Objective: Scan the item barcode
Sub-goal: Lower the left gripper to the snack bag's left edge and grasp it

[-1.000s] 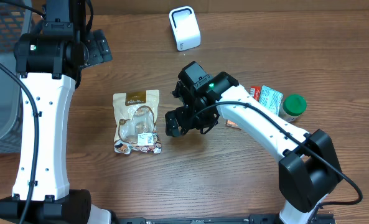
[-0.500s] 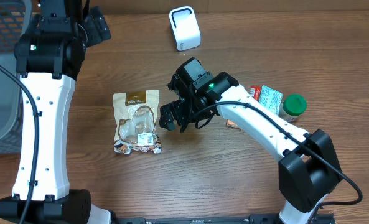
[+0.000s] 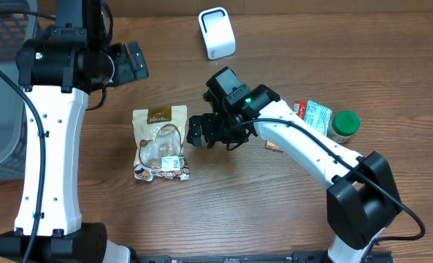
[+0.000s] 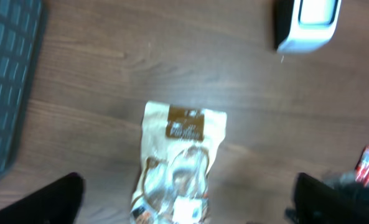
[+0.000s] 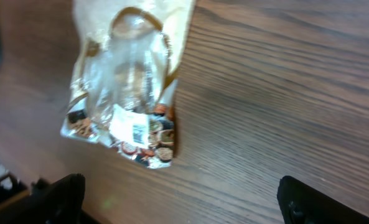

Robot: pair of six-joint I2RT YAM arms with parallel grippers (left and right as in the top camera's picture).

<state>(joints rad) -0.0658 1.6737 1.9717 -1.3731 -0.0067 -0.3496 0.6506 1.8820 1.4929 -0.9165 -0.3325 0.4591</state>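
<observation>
Since the earlier overhead frames, the left end effector (image 3: 131, 62) has swung out to the right of its arm's upper link, and the right end effector (image 3: 201, 133) has shifted slightly up and left, closer to the snack pouch (image 3: 160, 143). The pouch itself has not moved.

Seen from overhead, the pouch lies flat on the wooden desk (image 3: 274, 219), brown header pointing away from the robot and a white label near its lower right corner. The right end effector hovers just beside the pouch's right edge, open and empty. The left end effector sits above and to the left of the pouch, well apart from it. A white scanner (image 3: 217, 33) stands near the far edge of the desk. A grey basket (image 3: 4, 44) fills the far left corner. To the right lie a red and teal packet (image 3: 315, 115) and a green-lidded jar (image 3: 344, 124), touching one another.

From the left wrist, both dark fingers (image 4: 60, 199) show only at the bottom corners, spread wide with nothing held. The pouch lies between them and farther out on the desk, with the scanner at the upper right and the basket at the left edge.

From the right wrist, the fingers (image 5: 315, 202) likewise stand wide apart at the bottom corners, gripping nothing. The pouch fills the upper left, tilted, its barcode label (image 5: 133, 129) facing up.
</observation>
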